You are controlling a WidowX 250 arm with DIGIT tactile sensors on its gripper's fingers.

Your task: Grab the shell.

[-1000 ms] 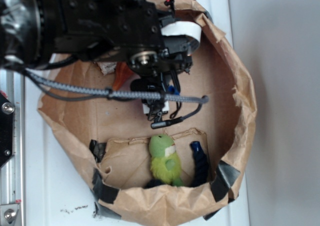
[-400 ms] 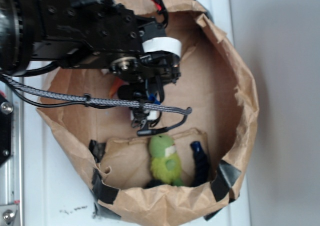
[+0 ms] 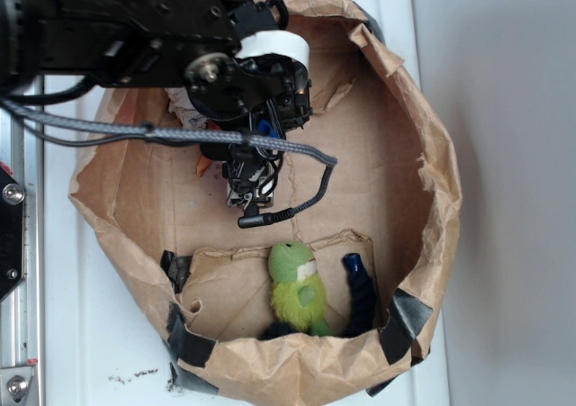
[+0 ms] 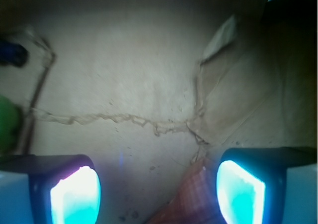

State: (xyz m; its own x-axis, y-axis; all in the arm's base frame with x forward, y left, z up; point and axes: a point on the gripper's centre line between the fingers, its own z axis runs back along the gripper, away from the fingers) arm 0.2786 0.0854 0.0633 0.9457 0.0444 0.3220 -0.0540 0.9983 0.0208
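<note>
The shell shows as a reddish-orange ribbed taper (image 4: 191, 196) at the bottom of the wrist view. It lies between my fingers, close to the right pad (image 4: 241, 191) and apart from the left pad (image 4: 74, 196). In the exterior view only an orange sliver of the shell (image 3: 205, 165) peeks out under the arm, left of the gripper (image 3: 249, 190). The gripper (image 4: 158, 196) is open and hangs low over the brown paper floor, holding nothing.
A brown paper bag wall (image 3: 432, 154) rings the work area. A fuzzy green plush (image 3: 297, 289) and a dark blue object (image 3: 360, 293) lie at the near side. Crumpled whitish paper (image 3: 184, 111) sits under the arm. The grey cable (image 3: 225, 138) drapes across.
The arm has swung left and toward the back of the bag, away from the green plush. The gripper now stands beside the orange shell.
</note>
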